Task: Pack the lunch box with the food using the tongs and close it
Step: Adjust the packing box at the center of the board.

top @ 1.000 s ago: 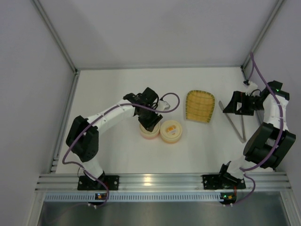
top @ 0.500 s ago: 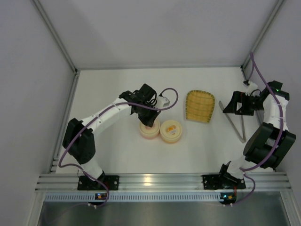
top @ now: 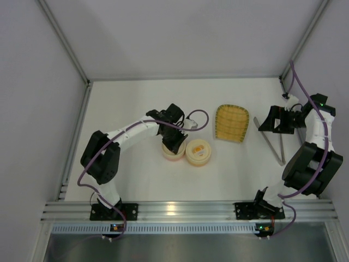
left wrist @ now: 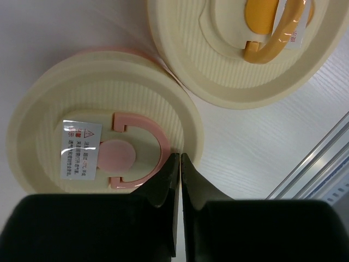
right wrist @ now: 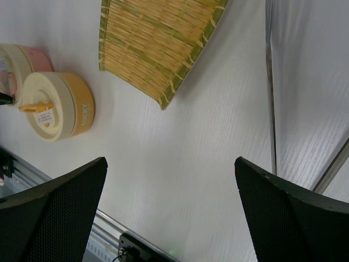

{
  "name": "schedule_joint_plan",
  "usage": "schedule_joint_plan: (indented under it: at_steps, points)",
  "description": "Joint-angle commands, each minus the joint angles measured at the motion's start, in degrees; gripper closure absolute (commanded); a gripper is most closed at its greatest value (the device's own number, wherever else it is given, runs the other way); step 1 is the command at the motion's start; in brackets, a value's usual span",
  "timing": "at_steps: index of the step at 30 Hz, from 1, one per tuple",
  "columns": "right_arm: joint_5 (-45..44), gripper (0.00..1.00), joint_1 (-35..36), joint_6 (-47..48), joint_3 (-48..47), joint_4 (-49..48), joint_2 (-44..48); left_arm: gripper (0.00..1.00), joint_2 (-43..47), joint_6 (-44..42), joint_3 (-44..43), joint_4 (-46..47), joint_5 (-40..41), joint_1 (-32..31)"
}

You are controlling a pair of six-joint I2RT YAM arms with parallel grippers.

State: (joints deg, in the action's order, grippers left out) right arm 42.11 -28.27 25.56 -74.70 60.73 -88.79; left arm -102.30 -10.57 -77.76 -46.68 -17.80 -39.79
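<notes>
Though open a second ago, left end effector (left wrist: 180,157) now clenched at pink lid (left wrist: 82,109) | right end effector (right wrist: 170,164) released, empty.

1. Two round cream boxes: one pink box (left wrist: 103,136) and one orange box (top: 198,152).
2. One yellow tray (top: 231,123).
3. One pair of tongs (top: 281,159), I think; they look very thin.
4. Two robot arms: left arm (top: 131,131) and right arm (top: 319,136).

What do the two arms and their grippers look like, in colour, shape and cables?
The left arm and right arm have white links, black joints and a purple cable running along each. The left gripper is black, tapering to thin tips; the right gripper is black and broad, with a fine dotted texture.
</notes>
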Motion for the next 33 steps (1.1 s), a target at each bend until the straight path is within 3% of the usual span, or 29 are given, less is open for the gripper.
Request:
schedule_joint_plan:
  at_steps: [1, 7, 10, 15, 19, 24, 33]
  points:
    - [1.31, 0.01, 0.5, 1.51, -1.33, 0.71, 0.64, 0.92, -0.88, 0.37, 1.37, 3.96, -1.36, 0.42]
    - [1.31, 0.01, 0.5, 2.03, -1.68, 1.14, 0.73, 0.89, 0.43, 0.37, 0.16, 2.39, -3.81, 0.42]
    - [1.48, 0.01, 0.59, 2.12, -1.68, 1.15, 0.73, 0.84, 3.15, 0.11, -4.58, -0.69, -5.92, 0.33]
    - [2.54, 0.01, 0.59, 1.42, -1.33, 0.88, 0.55, 0.83, 4.92, 0.37, -10.83, -1.93, -8.04, -0.11]
    - [2.37, 0.01, 0.76, 1.33, -0.98, 0.79, 0.81, 0.87, 3.17, -0.33, -12.59, -2.45, -6.54, -2.39]
    - [2.01, 0.01, 0.85, 1.6, -1.42, 1.14, 0.82, 0.92, -0.26, 0.72, -14.08, -2.28, -10.49, -5.91]
    - [2.01, 0.01, 0.85, 1.6, -0.71, 0.88, 0.73, 0.94, -8.7, 1.78, -19.89, -3.6, -19.98, -5.91]
